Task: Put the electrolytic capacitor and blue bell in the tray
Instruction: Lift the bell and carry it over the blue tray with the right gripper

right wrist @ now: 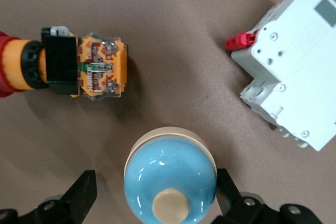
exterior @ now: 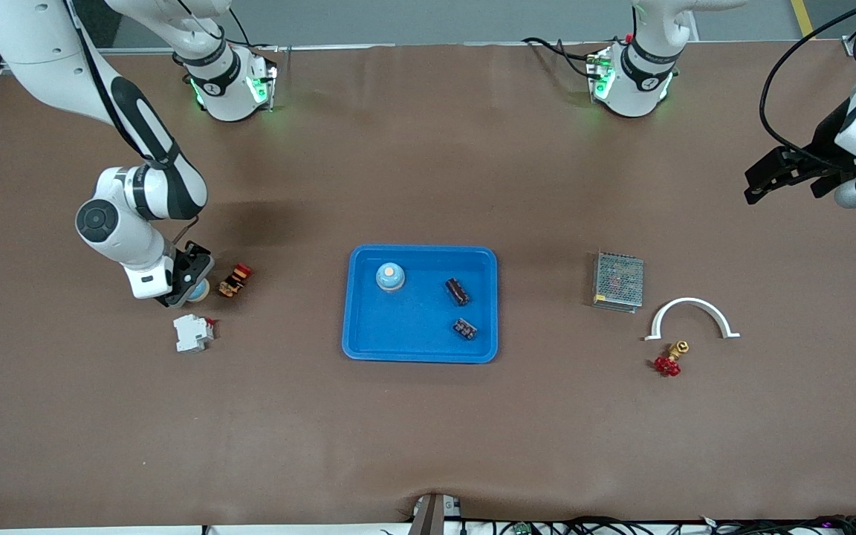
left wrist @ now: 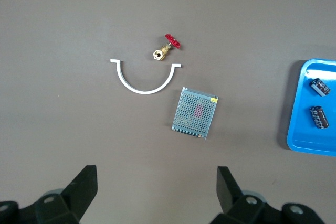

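Blue bell point(right wrist: 170, 177) sits between right gripper's point(right wrist: 152, 192) spread jaws; no writing legible.

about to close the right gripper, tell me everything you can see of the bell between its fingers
The bell is a glossy light-blue dome on a cream base ring, with a cream button on top. It looks like painted metal or plastic. It stands upright on the brown table, outside the tray, toward the right arm's end, beside an orange switch and a white breaker, touching neither. The open right gripper straddles it; whether the fingers touch it is unclear.
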Robot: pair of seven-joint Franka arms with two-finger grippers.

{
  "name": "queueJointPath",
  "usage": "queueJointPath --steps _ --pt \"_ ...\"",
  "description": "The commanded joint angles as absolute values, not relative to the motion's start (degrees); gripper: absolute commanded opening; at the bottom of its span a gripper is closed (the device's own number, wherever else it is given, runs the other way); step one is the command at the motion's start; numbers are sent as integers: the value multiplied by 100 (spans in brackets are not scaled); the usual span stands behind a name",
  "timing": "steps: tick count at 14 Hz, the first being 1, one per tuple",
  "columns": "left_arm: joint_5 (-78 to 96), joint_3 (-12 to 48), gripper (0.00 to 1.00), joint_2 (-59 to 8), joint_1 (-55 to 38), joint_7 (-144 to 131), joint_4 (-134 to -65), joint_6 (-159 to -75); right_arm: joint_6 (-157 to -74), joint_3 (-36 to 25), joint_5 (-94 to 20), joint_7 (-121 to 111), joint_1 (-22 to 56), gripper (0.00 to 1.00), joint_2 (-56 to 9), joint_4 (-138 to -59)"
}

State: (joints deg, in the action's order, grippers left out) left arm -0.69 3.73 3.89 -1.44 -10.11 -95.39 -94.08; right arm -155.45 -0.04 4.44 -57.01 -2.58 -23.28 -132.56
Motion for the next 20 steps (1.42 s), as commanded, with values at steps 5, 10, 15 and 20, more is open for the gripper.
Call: queueJointPath --steps 5,10,15,20 --pt "26 387 100 387 -114 -861 -9370 -9387 -15583 123 422 -5713 -396 52 -2347 -13271" --pt "35 387 100 369 -114 -870 -9378 -9378 -15259 219 309 -5660 -395 47 -2128 -13219" --pt "35 387 100 316 -97 -861 -9369 -9457 -12960 299 -527 -5503 -308 47 -1565 -12281" --pt "26 378 100 237 -105 -879 -9369 -9448 -11314 299 -527 -2943 665 47 -915 -11375"
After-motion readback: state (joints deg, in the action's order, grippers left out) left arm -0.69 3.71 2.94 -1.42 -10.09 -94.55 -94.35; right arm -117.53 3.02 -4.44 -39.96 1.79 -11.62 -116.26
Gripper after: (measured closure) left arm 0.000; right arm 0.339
